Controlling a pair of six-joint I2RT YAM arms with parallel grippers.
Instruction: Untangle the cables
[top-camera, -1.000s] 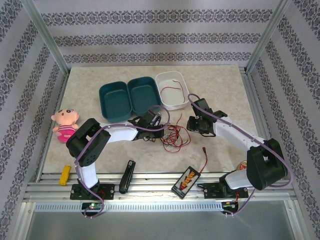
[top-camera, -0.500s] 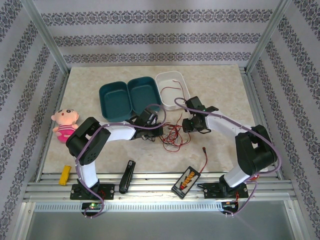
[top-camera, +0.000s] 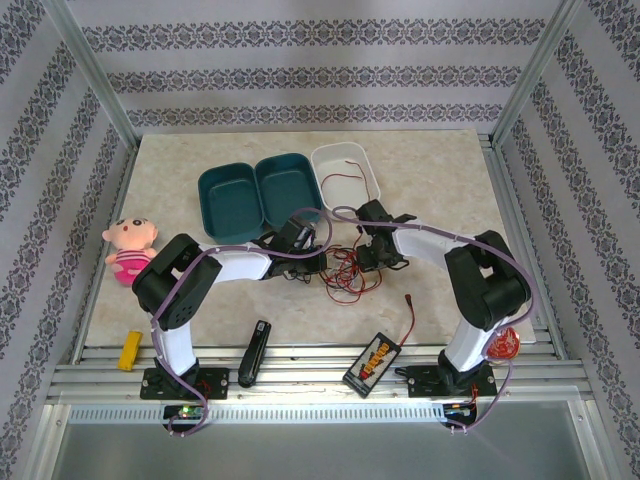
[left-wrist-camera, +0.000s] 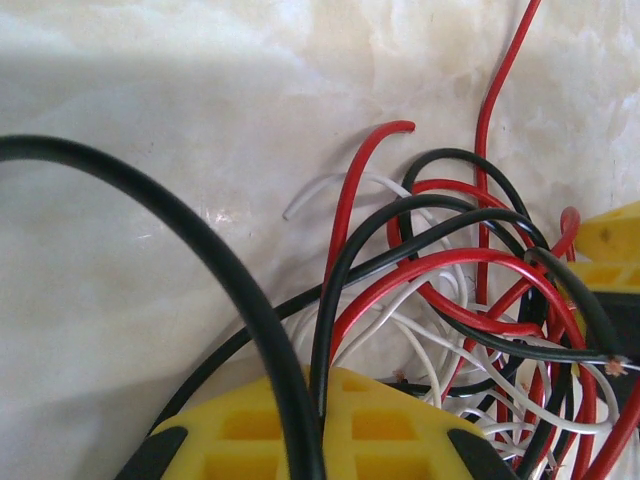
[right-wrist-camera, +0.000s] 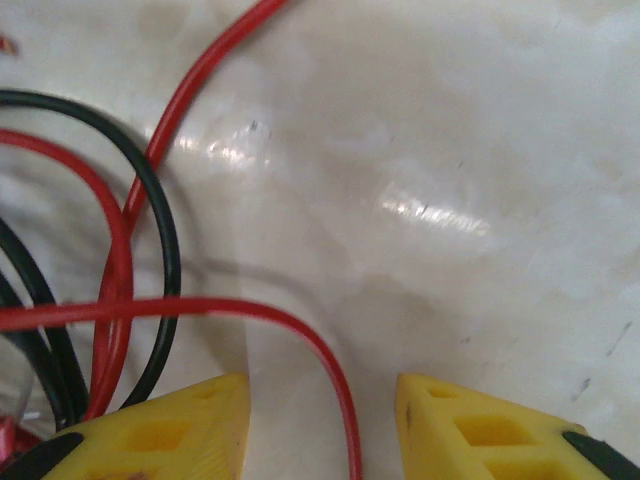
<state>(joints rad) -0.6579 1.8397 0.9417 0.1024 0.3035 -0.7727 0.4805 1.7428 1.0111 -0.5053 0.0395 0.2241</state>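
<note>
**Top view:** The left pincer (top-camera: 312, 266) and right pincer (top-camera: 368, 260) face each other across the cables (top-camera: 350, 280), one knot of red, black and white wire just in front of both. Bare marble worktop (top-camera: 450, 180) runs from the right pincer's outer side to the metal rail. Behind the pincers stand three tubs. There is a teal tub (top-camera: 226, 225), a second teal tub (top-camera: 288, 208) and a white tub (top-camera: 374, 186) holding a red wire end (top-camera: 345, 178). Out beyond the left pincer sits one plush doll (top-camera: 130, 248). At the near edge lie a yellow block (top-camera: 130, 351), a black bar (top-camera: 254, 353) and a black-and-yellow box (top-camera: 371, 361).

**Left wrist:** The yellow fingers (left-wrist-camera: 250, 430) are clenched together. A black strand (left-wrist-camera: 180, 225) arcs down to their seam, but whether it is pinched cannot be told. The tangle sits ahead and to their right.

**Right wrist:** The fingers (right-wrist-camera: 180, 430) stand apart, released. One red strand (right-wrist-camera: 330, 390) runs loose through the gap, with clear marble ahead and to the right.
</note>
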